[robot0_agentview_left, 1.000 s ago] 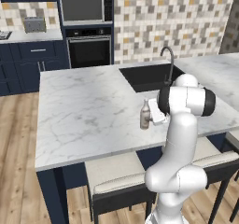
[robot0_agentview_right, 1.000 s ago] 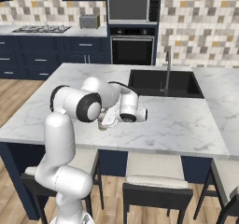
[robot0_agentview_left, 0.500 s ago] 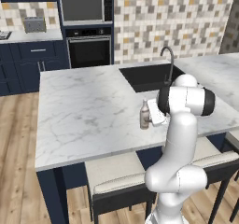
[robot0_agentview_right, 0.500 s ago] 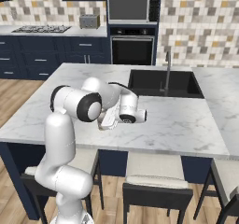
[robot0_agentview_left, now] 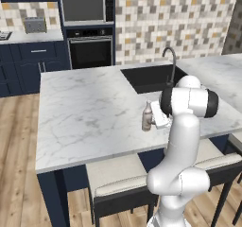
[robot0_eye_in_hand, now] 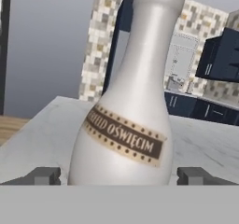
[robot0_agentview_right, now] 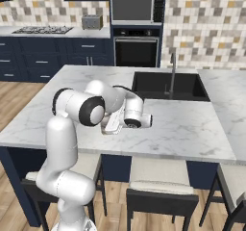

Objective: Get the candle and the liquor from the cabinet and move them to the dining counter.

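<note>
We found the liquor (robot0_eye_in_hand: 128, 101) standing upright on the dining counter (robot0_agentview_left: 90, 112), its long axis vertical and its narrow neck pointing straight up, near the counter's front edge and in front of the black sink (robot0_agentview_left: 149, 75). In the hand view it was a pale, smooth bottle, wide and rounded at the base and tapering to a slim neck, with a brown band of lettering slanting across its belly (the slant comes from the camera's roll, since the bottle stood straight in the left base view (robot0_agentview_left: 147, 117)).

The gripper (robot0_eye_in_hand: 119, 176) was released: its two dark fingertips (robot0_eye_in_hand: 44, 175) stood wide on either side of the bottle's base, apart from the glass. The white arm rose from the base beside the stools, bent at a dark-jointed elbow above the counter edge, and reached forward low and roughly level over the marble, the hand (robot0_agentview_right: 132, 117) pointing at the bottle from close by.

The counter was white marble with grey veins on a navy base, with a curved grey faucet (robot0_agentview_left: 170, 63) at the near side of the sink. Cushioned stools (robot0_agentview_left: 118, 181) were tucked under its front edge.
</note>
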Available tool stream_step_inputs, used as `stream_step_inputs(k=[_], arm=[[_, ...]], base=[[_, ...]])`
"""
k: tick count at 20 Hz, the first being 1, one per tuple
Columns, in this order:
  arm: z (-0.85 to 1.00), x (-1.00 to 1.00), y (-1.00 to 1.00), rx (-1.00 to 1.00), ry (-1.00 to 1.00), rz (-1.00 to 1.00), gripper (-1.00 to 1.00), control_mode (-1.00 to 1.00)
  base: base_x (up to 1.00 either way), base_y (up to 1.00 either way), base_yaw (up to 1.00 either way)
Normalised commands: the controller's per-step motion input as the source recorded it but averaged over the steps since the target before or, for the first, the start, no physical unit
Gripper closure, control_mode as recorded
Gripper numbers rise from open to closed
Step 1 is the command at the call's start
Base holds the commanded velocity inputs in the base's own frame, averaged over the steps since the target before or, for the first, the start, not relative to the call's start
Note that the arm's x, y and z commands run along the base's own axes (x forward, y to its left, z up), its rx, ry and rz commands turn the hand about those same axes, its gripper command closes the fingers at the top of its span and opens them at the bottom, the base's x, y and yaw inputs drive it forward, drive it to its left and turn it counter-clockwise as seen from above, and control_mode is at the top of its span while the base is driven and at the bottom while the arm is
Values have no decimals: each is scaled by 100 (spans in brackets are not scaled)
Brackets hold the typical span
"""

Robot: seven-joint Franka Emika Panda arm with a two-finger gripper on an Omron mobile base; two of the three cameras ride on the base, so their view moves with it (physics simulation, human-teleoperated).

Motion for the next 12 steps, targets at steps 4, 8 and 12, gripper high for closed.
stream_step_inputs(k=[4, 8, 12], arm=[[0, -8, -8, 4, 0, 0, -100, -100], [0, -7, -5, 3, 0, 0, -100, -100], [0, -9, -13, 3, 0, 0, -100, -100]], base=[[0, 0, 0], [0, 0, 0], [0, 0, 0]])
